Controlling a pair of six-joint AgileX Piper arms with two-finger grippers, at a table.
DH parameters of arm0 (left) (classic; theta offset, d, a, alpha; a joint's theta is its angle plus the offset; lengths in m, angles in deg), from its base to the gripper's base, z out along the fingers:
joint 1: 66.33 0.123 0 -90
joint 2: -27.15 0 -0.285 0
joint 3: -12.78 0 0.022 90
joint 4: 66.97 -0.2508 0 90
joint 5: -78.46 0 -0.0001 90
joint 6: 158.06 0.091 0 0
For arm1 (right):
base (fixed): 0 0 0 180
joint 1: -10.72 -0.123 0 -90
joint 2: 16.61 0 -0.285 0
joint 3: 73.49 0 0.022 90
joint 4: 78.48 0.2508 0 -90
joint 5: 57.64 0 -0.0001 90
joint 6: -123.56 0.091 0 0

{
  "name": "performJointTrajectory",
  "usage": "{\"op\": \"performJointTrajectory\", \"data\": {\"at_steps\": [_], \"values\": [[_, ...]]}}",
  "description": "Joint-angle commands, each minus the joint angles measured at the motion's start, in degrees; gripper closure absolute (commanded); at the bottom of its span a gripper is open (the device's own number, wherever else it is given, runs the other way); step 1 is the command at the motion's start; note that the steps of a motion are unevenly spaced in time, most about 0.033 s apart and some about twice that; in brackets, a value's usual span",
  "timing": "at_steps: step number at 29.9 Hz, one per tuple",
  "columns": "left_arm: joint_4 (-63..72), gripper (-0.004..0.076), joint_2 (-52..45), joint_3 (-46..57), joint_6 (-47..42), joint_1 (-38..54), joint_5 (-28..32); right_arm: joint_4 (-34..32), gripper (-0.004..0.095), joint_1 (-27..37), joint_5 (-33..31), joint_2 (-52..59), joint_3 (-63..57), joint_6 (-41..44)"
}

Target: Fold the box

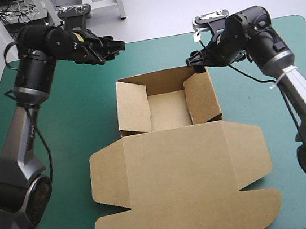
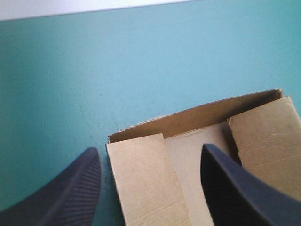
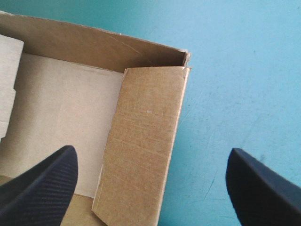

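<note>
The brown box (image 1: 180, 184) lies mid-table as an open tray with its lid flat toward the near edge. Both side walls (image 1: 132, 109) lean inward over the floor. My left gripper (image 1: 110, 46) hovers open beyond the tray's far left corner. In the left wrist view that gripper (image 2: 150, 188) stands over the left side wall (image 2: 141, 179), with the far wall (image 2: 197, 115) ahead. My right gripper (image 1: 194, 61) is open at the far right corner. In the right wrist view its fingers (image 3: 37, 188) straddle the right side wall (image 3: 141, 141), touching nothing.
Teal-green cover (image 1: 63, 121) shows on both sides of the box and beyond its far wall. The lid's rounded flap (image 1: 186, 226) reaches close to the table's near edge.
</note>
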Motion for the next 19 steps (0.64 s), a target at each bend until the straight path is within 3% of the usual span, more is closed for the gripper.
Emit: {"op": "performJointTrajectory", "data": {"at_steps": [1,6,7,19], "values": [[0.4,0.0351,-8.1,-2.0,2.7,-0.2,-2.4,-0.6,0.0119,0.3,-0.1,6.3,1.9,-1.0],[1.0,0.0713,-17.1,0.1,4.2,-0.2,-2.4,2.9,0.0119,0.3,-0.1,9.1,1.9,-1.0],[1.9,0.0755,-18.8,0.9,4.5,-0.2,-2.4,3.2,0.0119,0.3,-0.1,9.1,1.9,-1.0],[2.8,0.0756,-43.3,24.6,8.2,-0.2,-2.4,1.7,0.0119,0.3,-0.1,3.5,1.9,-0.6]]}}
